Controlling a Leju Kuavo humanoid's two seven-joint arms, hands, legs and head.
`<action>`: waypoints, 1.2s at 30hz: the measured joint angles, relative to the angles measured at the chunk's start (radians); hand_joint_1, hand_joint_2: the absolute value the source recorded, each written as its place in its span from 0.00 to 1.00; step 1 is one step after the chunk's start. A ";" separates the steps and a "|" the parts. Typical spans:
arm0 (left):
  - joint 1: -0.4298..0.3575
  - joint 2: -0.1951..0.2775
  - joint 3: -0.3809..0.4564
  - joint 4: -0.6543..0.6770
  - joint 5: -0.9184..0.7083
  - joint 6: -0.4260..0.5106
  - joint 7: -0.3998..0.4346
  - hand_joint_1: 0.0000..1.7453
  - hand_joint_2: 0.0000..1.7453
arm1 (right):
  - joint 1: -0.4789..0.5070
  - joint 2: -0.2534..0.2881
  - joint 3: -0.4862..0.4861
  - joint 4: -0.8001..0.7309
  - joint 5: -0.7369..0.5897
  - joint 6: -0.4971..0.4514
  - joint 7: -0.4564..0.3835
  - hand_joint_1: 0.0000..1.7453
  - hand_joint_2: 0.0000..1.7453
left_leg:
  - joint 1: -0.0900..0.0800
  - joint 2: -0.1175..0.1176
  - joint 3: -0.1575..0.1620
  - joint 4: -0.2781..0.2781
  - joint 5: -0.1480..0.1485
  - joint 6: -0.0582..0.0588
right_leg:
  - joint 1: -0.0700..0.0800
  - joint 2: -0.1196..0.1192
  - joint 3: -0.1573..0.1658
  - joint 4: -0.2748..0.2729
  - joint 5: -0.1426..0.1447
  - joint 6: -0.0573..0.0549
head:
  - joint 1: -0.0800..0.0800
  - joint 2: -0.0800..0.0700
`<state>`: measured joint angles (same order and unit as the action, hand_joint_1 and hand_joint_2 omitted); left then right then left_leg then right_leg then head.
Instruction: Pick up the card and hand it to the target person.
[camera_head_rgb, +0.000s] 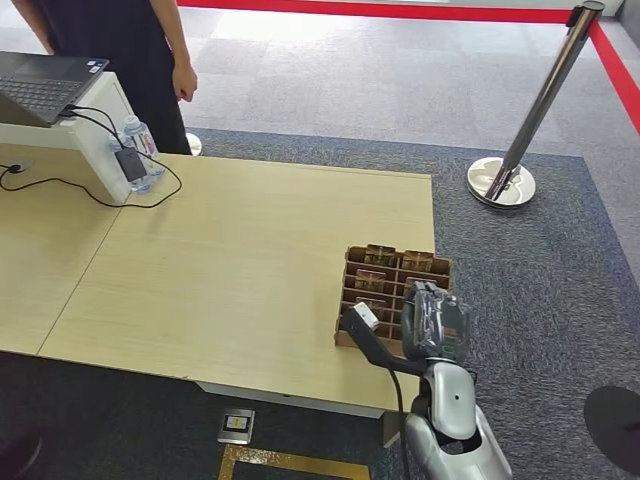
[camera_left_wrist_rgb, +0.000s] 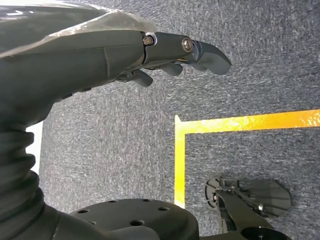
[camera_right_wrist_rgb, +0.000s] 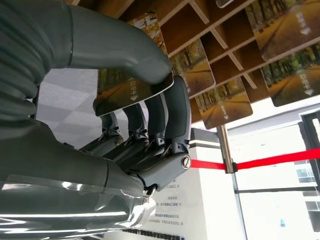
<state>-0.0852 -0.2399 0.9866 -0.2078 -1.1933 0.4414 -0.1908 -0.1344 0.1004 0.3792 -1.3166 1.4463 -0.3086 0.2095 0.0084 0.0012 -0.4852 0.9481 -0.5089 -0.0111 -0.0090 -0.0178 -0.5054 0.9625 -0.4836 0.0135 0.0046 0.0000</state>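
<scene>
Already card (camera_right_wrist_rgb: 130, 90) pinched between thumb and fingers of right hand (camera_right_wrist_rgb: 151, 120) (above the cardboard rack (camera_head_rgb: 392, 280)).

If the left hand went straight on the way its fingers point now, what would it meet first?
Most likely the grey carpet. The left hand hangs empty over the floor, with nothing visible between its fingertips and the carpet. The yellow floor line lies off to one side; depth is hard to judge.

one laptop (camera_head_rgb: 45, 85), one card rack (camera_head_rgb: 392, 290), one stanchion (camera_head_rgb: 528, 120), one person (camera_head_rgb: 128, 50).
</scene>
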 joint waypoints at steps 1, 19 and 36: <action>0.000 0.000 0.000 0.000 0.000 0.000 0.000 0.00 1.00 | 0.000 0.000 0.001 -0.009 -0.002 0.000 -0.004 0.77 1.00 | 0.000 0.000 0.000 0.000 0.000 0.000 | 0.000 0.000 0.000 0.000 0.000 0.000 | 0.000 0.000; -0.001 0.000 0.000 0.000 -0.002 0.002 -0.005 0.00 1.00 | -0.065 0.013 0.086 -0.056 -0.209 0.065 -0.132 0.80 1.00 | 0.000 0.000 0.000 0.000 0.000 0.000 | 0.000 0.000 0.000 0.001 0.000 0.000 | 0.000 0.000; -0.006 -0.002 0.000 0.000 0.002 0.006 0.032 0.00 1.00 | -0.346 0.175 0.267 0.216 -0.395 0.148 -0.232 0.84 1.00 | 0.001 0.001 0.000 0.000 0.001 -0.002 | 0.001 0.000 0.000 0.002 0.000 0.000 | 0.000 0.000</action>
<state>-0.0912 -0.2422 0.9869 -0.2079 -1.1913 0.4469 -0.1591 -0.4800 0.2752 0.6463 -1.1004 1.0516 -0.1610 -0.0227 0.0094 0.0026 -0.4854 0.9481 -0.5076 -0.0130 -0.0081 -0.0178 -0.5057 0.9646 -0.4834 0.0131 0.0047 0.0000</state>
